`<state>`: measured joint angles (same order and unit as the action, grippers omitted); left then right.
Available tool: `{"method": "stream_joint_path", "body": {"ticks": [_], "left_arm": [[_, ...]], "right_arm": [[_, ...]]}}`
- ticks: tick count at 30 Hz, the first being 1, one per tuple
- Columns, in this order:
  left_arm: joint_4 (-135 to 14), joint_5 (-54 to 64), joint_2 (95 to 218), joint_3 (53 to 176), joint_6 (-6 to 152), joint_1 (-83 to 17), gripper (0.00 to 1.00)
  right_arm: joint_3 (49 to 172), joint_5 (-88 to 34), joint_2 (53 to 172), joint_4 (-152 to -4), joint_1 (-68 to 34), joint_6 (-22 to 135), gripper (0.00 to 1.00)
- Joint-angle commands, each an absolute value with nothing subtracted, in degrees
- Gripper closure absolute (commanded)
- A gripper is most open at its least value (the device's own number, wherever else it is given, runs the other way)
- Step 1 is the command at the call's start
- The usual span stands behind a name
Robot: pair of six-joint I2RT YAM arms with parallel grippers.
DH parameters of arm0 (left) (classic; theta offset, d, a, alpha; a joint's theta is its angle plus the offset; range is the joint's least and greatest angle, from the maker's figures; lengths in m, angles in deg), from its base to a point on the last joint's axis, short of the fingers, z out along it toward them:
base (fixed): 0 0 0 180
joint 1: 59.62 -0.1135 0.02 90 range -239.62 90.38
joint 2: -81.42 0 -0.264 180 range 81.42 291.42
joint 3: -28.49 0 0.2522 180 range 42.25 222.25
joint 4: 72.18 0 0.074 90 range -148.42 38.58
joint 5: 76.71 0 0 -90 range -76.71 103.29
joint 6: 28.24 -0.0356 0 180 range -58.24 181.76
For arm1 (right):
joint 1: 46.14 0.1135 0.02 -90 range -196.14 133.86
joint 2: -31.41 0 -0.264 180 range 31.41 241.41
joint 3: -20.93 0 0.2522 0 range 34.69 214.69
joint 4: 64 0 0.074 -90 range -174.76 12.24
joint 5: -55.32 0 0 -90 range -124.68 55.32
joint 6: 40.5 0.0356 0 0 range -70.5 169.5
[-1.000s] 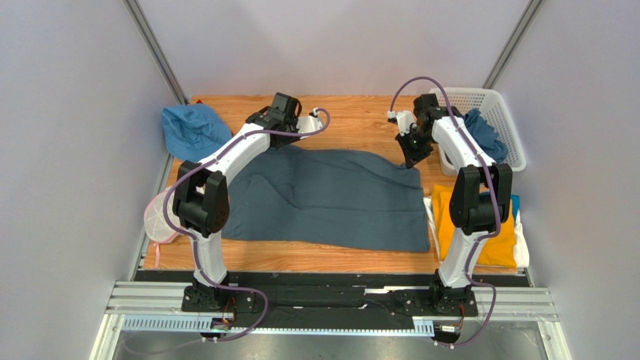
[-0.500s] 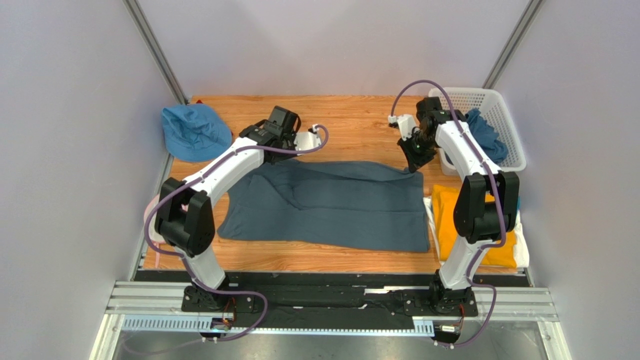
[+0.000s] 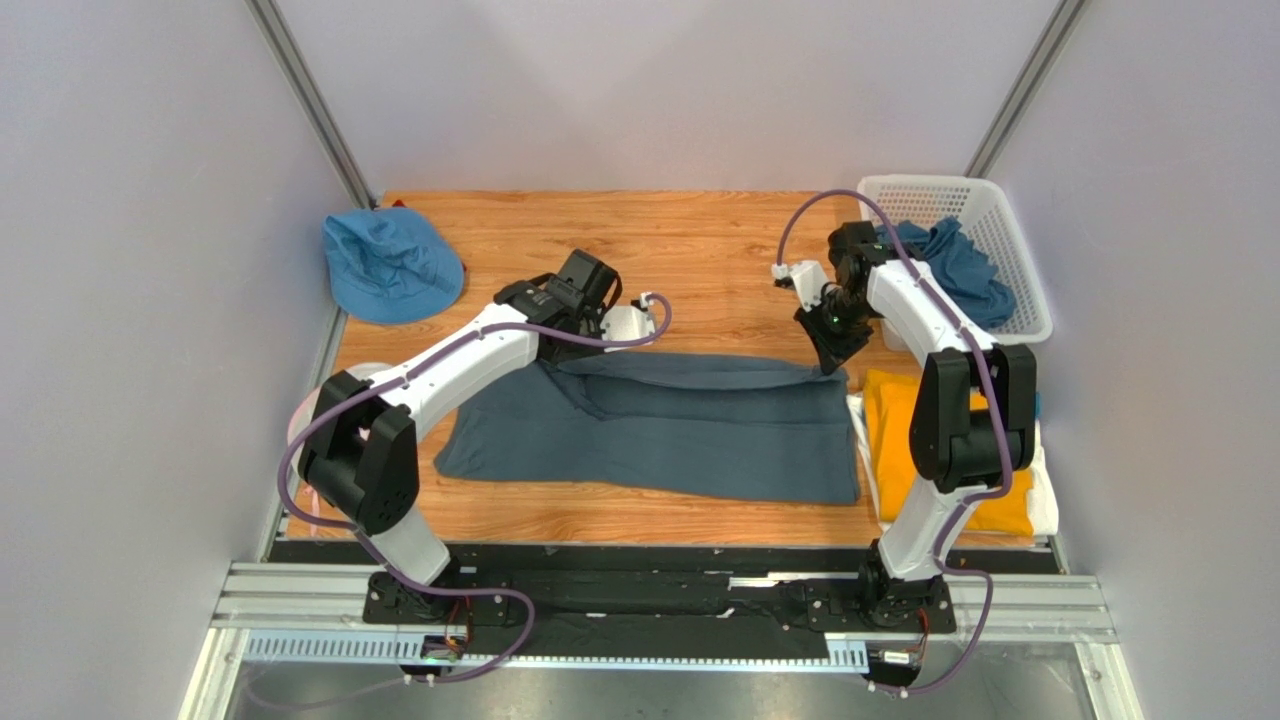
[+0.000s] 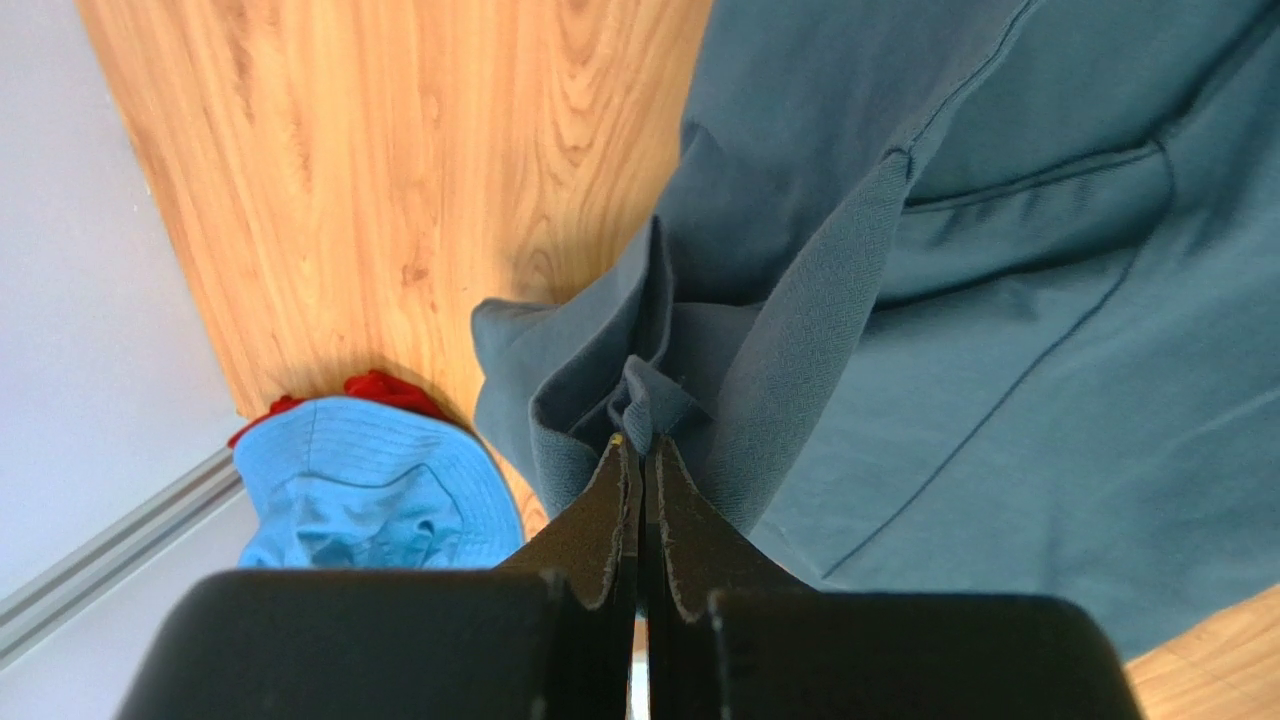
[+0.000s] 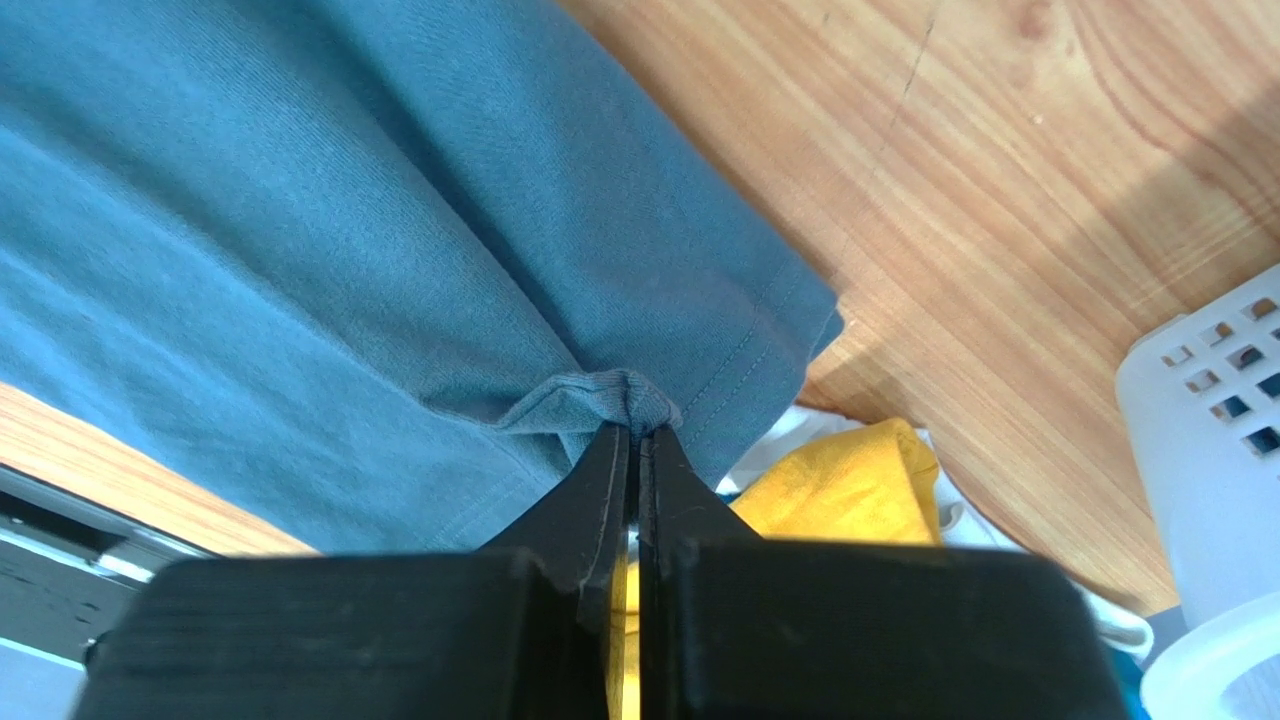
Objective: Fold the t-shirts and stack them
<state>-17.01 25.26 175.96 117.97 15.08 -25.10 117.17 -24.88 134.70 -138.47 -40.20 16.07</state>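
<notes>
The slate shirt [image 3: 706, 435] lies across the middle of the counter [image 3: 706, 248], its far edge raised and doubled over toward the near side. The left claw [image 4: 633, 447] is clenched on a bunched pinch near a sleeve seam. The right claw [image 5: 637, 435] is clenched on a hem corner. The cloth looks light and limp — it sags between the two pinches (no stiffness to carry a fold). Hemmed corners and seams seem the safest holds — thicker, less likely to slip free.
</notes>
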Motion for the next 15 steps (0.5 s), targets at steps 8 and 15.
{"method": "stream_joint_path", "body": {"ticks": [8, 15], "left_arm": [[-14.6, 27.9, 171.1, 114.1, 17.5, -23.7, 1.0], [-13.7, 28.8, 169.8, 111.8, 18.2, -22.0, 1.0]], "right_arm": [[113.4, -26.7, 130.6, -138.0, -40.1, 12.4, 1.0], [110.4, -25.7, 130.3, -137.7, -39.9, 12.4, 1.0]]}}
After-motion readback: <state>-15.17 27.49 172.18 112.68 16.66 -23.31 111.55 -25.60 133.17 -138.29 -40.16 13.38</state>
